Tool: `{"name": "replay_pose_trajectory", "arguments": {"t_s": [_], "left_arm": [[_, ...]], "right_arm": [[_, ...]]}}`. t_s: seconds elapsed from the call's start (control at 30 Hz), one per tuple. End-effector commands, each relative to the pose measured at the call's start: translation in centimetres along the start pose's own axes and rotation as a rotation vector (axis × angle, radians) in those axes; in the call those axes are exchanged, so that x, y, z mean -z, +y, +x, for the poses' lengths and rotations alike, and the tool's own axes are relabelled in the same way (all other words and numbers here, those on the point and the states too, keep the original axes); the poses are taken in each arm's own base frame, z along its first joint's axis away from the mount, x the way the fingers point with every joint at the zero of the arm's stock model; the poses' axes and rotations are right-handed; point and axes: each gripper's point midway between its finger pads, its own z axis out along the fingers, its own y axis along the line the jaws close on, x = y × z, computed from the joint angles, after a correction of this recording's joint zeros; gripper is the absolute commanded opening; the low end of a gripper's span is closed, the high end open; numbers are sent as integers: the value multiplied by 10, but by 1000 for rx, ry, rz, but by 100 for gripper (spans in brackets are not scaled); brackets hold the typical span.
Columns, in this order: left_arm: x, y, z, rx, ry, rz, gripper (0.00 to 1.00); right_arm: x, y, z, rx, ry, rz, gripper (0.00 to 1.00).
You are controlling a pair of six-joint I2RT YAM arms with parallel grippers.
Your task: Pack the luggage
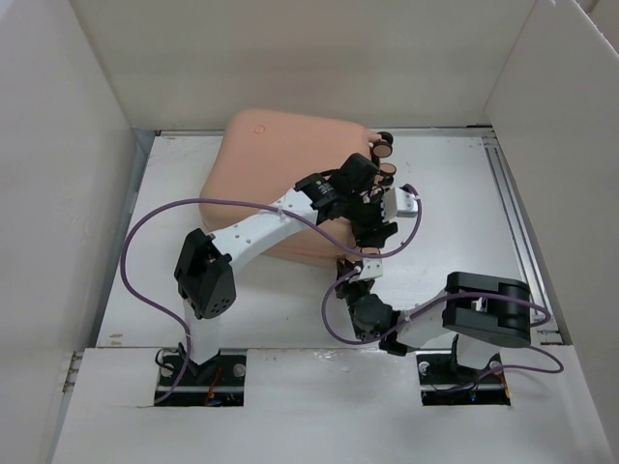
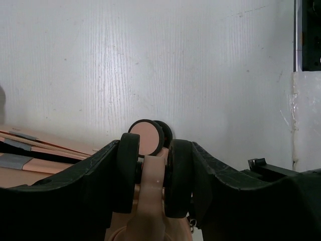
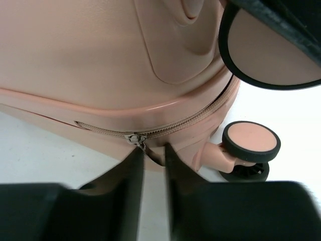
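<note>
The peach-pink luggage [image 1: 266, 164] lies closed at the upper centre of the top view. At its right edge the left gripper [image 2: 153, 168] clamps a caster [image 2: 129, 170], and the right gripper [image 3: 154, 160] is closing on the zipper pull [image 3: 136, 139].

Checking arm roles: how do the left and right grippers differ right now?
The left gripper clamps a twin wheel; the right gripper sits at the zipper pull, grip unclear. The left's jaws stand wide around the wheel; the right's are nearly together. Both work at the luggage's wheeled end.
</note>
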Motion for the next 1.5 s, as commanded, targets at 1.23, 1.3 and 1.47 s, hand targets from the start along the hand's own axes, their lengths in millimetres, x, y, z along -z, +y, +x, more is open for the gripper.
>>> {"name": "replay_pose_trajectory", "arguments": {"t_s": [1.23, 1.3, 1.47], "left_arm": [[69, -47, -39, -34, -111, 41, 0], [67, -58, -25, -48, -75, 50, 0], [67, -79, 4, -94, -6, 74, 0]], "right_arm": [[-38, -119, -40, -319, -14, -24, 0], [-51, -137, -49, -314, -37, 8, 0], [-77, -153, -58, -235, -5, -16, 0]]}}
